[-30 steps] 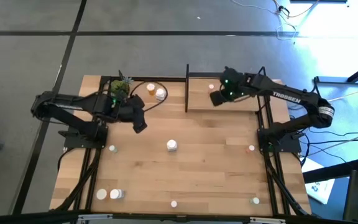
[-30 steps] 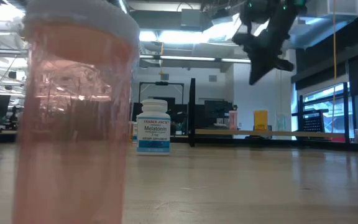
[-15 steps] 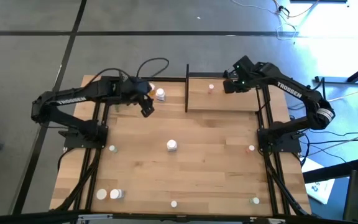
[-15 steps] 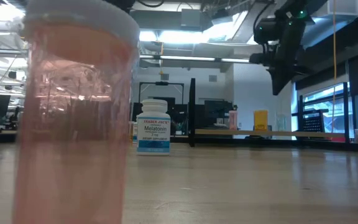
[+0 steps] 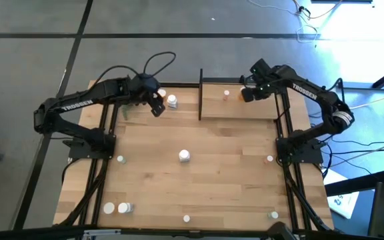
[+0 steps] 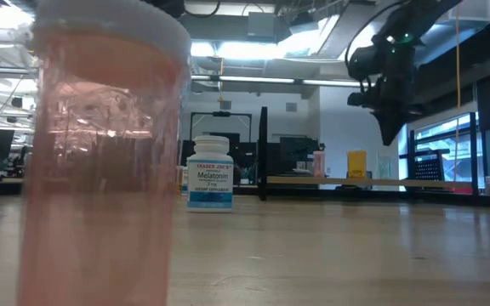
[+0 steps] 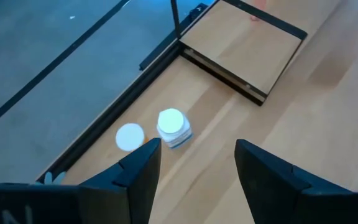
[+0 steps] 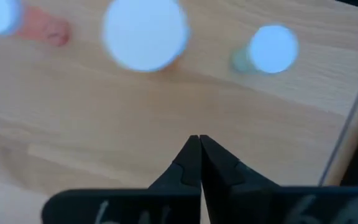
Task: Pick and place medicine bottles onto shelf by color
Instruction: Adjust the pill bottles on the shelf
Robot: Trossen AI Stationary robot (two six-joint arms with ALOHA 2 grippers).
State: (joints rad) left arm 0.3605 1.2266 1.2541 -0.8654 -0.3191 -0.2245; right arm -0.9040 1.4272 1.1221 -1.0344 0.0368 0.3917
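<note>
My left gripper (image 5: 156, 108) hangs open above the table's far left part. Just beyond its fingertips stand a white bottle (image 7: 173, 126) and a second white-capped bottle (image 7: 130, 136), both upright on the tabletop; nothing is between the fingers. My right gripper (image 5: 245, 95) is shut and empty above the shelf (image 5: 252, 110), pointing steeply down. Under it, on the shelf board, stand an orange bottle (image 8: 145, 31), a pale green one (image 8: 269, 48) and a pinkish one (image 8: 39, 26), all with white caps.
Loose bottles are scattered over the tabletop, one at the middle (image 5: 184, 156), one toward each side (image 5: 121, 159) (image 5: 269, 159) and several along the near edge. A pink bottle (image 6: 100, 161) stands right in front of the low camera. The shelf's black post (image 5: 200, 93) rises between the arms.
My left gripper has swung toward the table's far edge and a little to the right, coming up beside the white bottle, still open. My right gripper has gone toward the table's right edge over the shelf, sunk a little and tipped further down, staying shut.
</note>
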